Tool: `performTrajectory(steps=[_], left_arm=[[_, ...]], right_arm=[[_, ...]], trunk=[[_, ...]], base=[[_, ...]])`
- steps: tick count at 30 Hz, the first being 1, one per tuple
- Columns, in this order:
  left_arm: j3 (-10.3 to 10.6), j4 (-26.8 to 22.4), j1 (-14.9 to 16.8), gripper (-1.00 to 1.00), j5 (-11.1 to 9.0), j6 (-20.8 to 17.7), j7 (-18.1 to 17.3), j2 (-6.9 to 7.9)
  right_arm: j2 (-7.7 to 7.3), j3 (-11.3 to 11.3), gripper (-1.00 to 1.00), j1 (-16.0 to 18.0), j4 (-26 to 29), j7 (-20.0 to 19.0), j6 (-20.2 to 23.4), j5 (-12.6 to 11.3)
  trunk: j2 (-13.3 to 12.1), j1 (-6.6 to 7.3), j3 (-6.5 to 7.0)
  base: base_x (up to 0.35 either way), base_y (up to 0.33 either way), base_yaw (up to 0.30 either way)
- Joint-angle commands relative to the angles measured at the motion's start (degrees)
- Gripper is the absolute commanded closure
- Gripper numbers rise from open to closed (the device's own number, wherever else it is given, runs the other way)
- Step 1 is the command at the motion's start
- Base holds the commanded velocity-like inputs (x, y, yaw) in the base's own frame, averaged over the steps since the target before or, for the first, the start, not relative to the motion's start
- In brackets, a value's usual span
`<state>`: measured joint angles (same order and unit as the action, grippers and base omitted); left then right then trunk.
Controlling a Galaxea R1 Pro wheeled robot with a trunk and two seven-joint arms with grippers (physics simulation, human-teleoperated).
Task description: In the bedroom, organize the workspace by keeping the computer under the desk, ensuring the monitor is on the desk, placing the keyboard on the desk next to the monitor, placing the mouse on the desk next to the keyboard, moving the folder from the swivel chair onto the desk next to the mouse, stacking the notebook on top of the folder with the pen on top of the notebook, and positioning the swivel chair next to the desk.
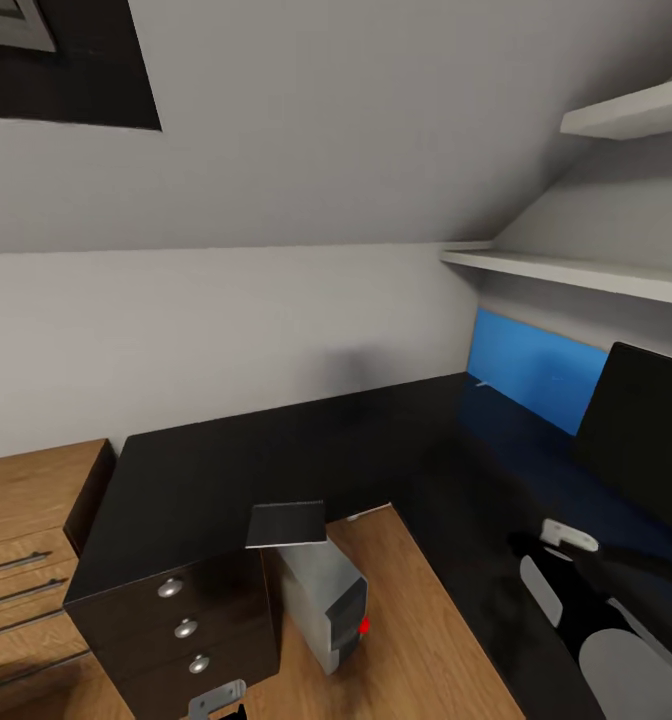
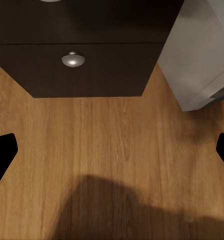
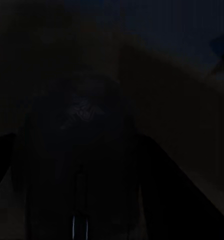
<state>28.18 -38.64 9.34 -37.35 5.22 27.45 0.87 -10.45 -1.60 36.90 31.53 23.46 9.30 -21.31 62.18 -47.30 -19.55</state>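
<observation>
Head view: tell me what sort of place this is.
Probably an attic home office: a sloped ceiling over a long black desk, a monitor on it, and a computer tower on the plank floor beneath.

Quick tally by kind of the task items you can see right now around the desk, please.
Desk: 1
Monitor: 1
Computer: 1
Notebook: 1, lying on the desk's inner corner above the computer
Total: 4
</observation>
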Motion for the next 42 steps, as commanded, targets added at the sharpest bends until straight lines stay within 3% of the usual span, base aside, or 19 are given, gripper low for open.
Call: performTrajectory(steps=[1,13,22,42], left_arm=[[0.47,-0.03,0.07,-1.00,-0.61,0.40,0.41,0.09],[0.45,-0.10,0.07,-1.00,-0.83,0.40,0.33,0.14],[0.43,-0.12,0.08,-1.00,-0.88,0.33,0.23,0.19],[0.30,-0.03,0.08,-1.00,-1.19,0.41,0.15,1.05]], right_arm=[[-0.01,-0.64,1.00,0.01,0.12,0.01,0.20,-0.49],[-0.47,-4.05,1.00,0.01,-0.06,0.13,0.23,-0.40],[-1.21,-4.37,1.00,2.42,-4.99,1.59,0.53,-0.40],[-1.07,-4.29,1.00,2.74,-5.60,1.64,0.55,-0.43]], trunk=[[0.05,0.00,-0.07],[0.05,0.00,-0.07],[0.05,0.00,-0.07],[0.05,0.00,-0.07]], base=[[0.000,0.000,0.000],[0.000,0.000,0.000],[0.000,0.000,0.000],[-0.046,0.005,0.000]])
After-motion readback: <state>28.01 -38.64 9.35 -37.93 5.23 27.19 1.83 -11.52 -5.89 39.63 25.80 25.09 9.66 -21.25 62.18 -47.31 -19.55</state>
